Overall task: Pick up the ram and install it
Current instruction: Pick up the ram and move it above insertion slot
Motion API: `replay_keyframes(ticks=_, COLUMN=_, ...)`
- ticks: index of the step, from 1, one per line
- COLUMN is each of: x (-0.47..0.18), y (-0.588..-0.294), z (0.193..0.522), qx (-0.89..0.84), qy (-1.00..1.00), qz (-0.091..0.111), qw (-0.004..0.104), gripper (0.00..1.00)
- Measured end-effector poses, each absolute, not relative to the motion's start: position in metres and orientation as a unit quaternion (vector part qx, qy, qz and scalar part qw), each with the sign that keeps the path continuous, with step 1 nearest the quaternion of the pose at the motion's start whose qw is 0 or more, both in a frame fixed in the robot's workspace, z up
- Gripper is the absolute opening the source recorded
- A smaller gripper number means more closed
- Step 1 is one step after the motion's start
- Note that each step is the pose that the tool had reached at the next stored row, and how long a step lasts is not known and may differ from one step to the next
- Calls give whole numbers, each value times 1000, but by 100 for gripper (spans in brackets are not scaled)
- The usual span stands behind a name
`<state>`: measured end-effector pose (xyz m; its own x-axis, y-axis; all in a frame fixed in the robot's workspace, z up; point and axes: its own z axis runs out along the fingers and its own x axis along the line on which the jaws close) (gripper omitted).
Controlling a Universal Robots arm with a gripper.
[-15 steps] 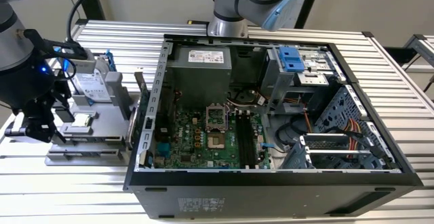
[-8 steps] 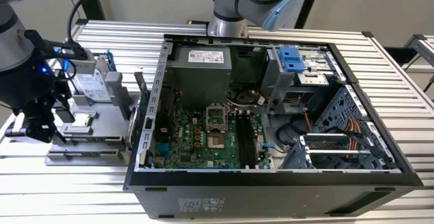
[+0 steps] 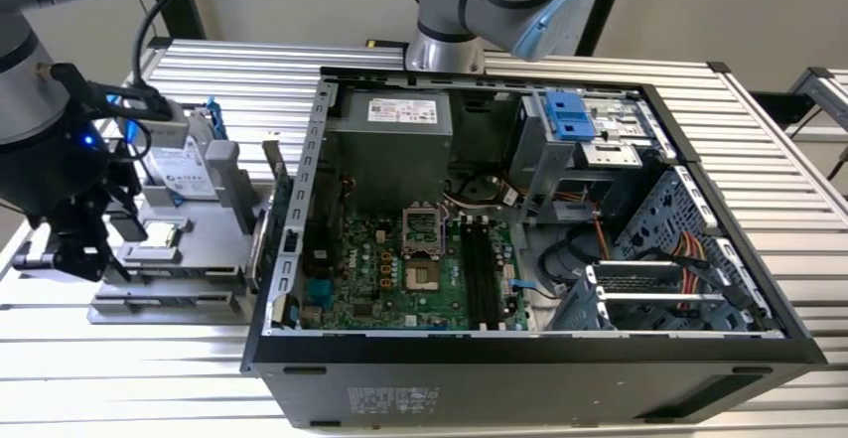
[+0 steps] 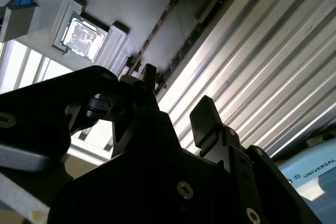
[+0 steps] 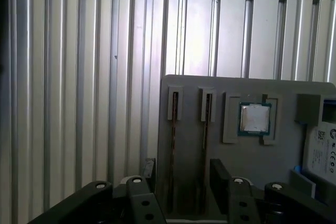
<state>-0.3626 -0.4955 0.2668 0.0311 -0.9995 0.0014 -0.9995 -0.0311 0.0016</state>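
The gripper [image 5: 184, 170] is hovering over the grey fixture plate [image 5: 252, 158]. In the exterior view this plate is sitting at the lower left of the frame on the slatted aluminium table [image 3: 742, 150]. The gripper's fingers [image 5: 219, 174] are standing wide apart and gripping nothing.

The ram is waiting in that plate: two ram sticks [image 5: 172, 150] are standing on edge in parallel narrow slots. The second stick [image 5: 206, 145] is lying nearer the CPU chip [image 5: 255, 118]. In the first wrist view both sticks are falling inside the gap between the fingers.

The step in hand looks like lining up for the pick.
- **Centring:** the opening should be centring on one stick alone, so that the neighbour is not being caught or knocked.
- **Grip:** the fingers appear to be closing across the sticks' thin width, which suits a grip on the flat faces near mid-length.
- **Descent and pull:** a square descent and a straight pull along the slot should be keeping the board from bending.

Counting:
- two ram sticks
- one CPU chip
- one hard drive [image 5: 321, 150]
- one fixture plate
- one open computer case [image 3: 530, 383] holding one motherboard [image 3: 384, 269]

Its black memory slots [image 3: 480, 279] are lying too close together for me to count.
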Motion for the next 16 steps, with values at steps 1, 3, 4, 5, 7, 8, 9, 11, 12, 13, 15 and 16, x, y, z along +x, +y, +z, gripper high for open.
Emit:
replay_keyframes(ticks=1, x=-363, y=-496, z=267, qx=718, qy=-696, qz=0, qw=1, gripper=100)
replay_keyframes(ticks=3, x=-363, y=-496, z=266, qx=718, qy=-696, qz=0, qw=1, gripper=100)
replay_keyframes(ticks=4, x=-363, y=-496, z=266, qx=718, qy=-696, qz=0, qw=1, gripper=100)
replay_keyframes(ticks=5, x=-363, y=-496, z=265, qx=718, qy=-696, qz=0, qw=1, gripper=100)
replay_keyframes(ticks=7, x=-363, y=-496, z=265, qx=718, qy=-696, qz=0, qw=1, gripper=100)
replay_keyframes(ticks=8, x=-363, y=-496, z=264, qx=718, qy=-696, qz=0, qw=1, gripper=100)
replay_keyframes(ticks=9, x=-363, y=-495, z=264, qx=718, qy=-696, qz=0, qw=1, gripper=100)
replay_keyframes(ticks=11, x=-363, y=-496, z=263, qx=718, qy=-696, qz=0, qw=1, gripper=100)
replay_keyframes(ticks=12, x=-363, y=-496, z=263, qx=718, qy=-696, qz=0, qw=1, gripper=100)
replay_keyframes(ticks=13, x=-363, y=-496, z=263, qx=718, qy=-696, qz=0, qw=1, gripper=100)
replay_keyframes(ticks=15, x=-363, y=-496, z=262, qx=718, qy=-696, qz=0, qw=1, gripper=100)
replay_keyframes(ticks=16, x=-363, y=-496, z=262, qx=718, qy=-696, qz=0, qw=1, gripper=100)
